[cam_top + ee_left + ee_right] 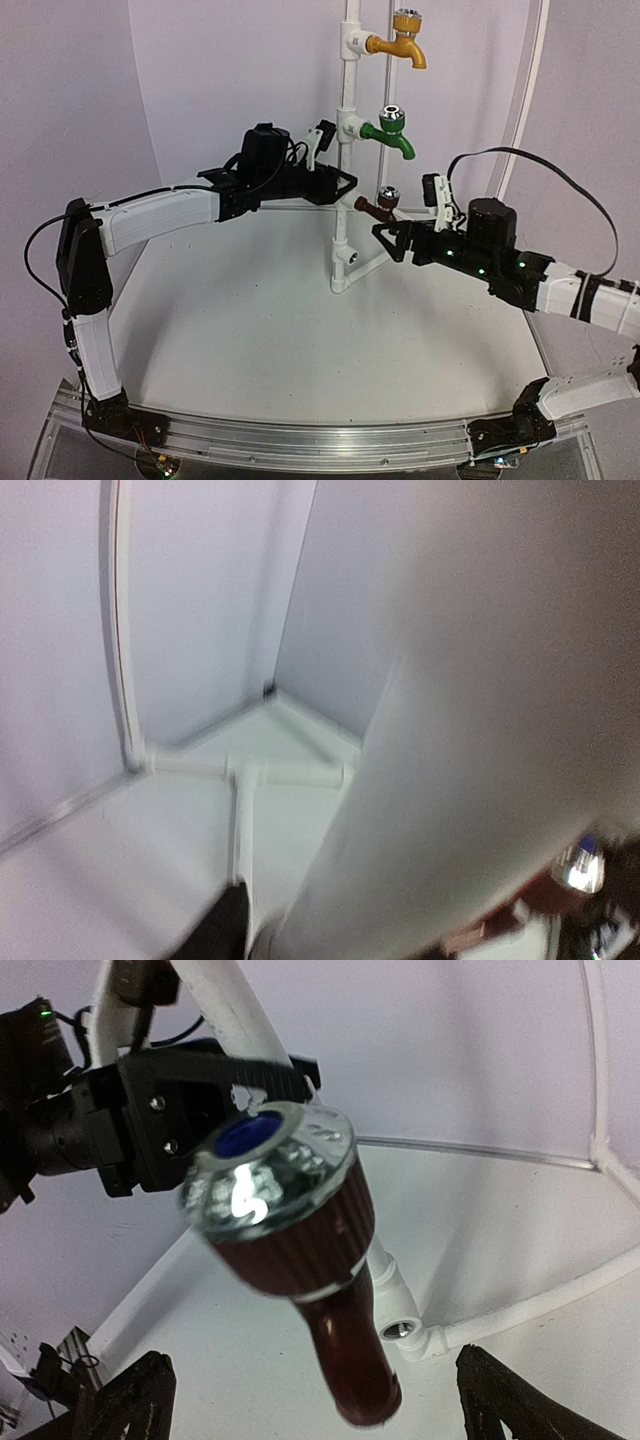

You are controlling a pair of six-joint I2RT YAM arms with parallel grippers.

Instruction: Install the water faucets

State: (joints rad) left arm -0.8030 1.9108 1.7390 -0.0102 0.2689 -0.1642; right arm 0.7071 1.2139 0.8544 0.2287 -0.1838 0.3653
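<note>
The dark brown faucet [378, 207] sits on the white pipe stand [346, 110] at its third branch, silver cap up. In the right wrist view the dark brown faucet [320, 1260] fills the middle, spout pointing down. My right gripper [392, 240] is just below and right of it. The right gripper [325, 1405] stands open, its fingertips [130, 1400] wide apart and clear of the spout. The green faucet [392, 136] is mounted one branch higher. My left gripper [345, 185] is closed around the upright pipe [480, 730] between the two. That view is blurred.
A yellow-orange faucet [406, 42] sits at the top of the stand. The lowest elbow socket [398, 1328] is open, with nothing in it. The stand's base pipes [240, 775] run across the white table toward the curved back wall [220, 70].
</note>
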